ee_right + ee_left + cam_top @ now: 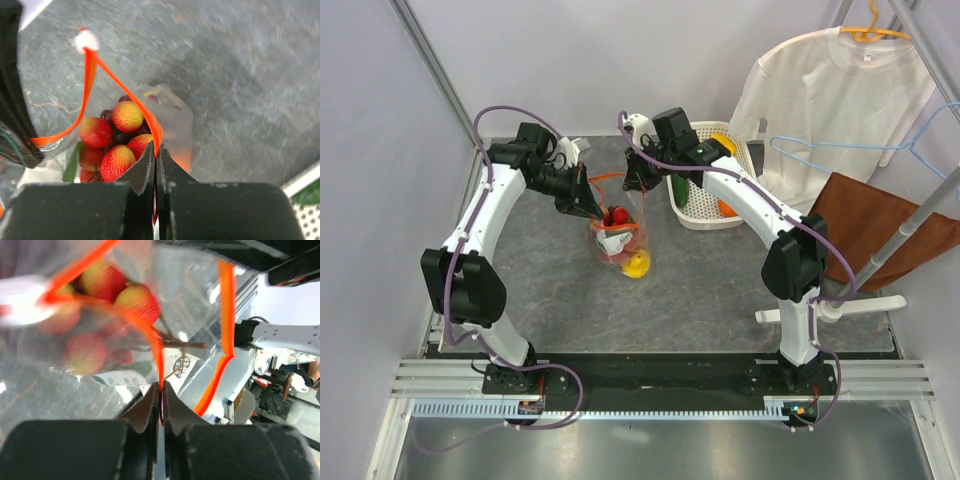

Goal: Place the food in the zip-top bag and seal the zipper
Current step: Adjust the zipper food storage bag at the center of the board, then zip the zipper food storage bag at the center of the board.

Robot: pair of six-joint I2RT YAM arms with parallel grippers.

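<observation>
Grey table [720, 280] below: L gripper [597, 211] & R gripper [637, 187] each clamp opposite zipper [89, 75] lips, bag [620, 245] hanging open btwn them.

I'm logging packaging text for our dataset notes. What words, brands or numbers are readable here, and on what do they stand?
No text here can be read with certainty.
Round dark logo on the zip-top bag: blurred, unreadable.
Fine print on the bag's white label: too small and blurred.
The same label in the top view: too small.

Bright, even light (wrist views blurred close-up)
</observation>
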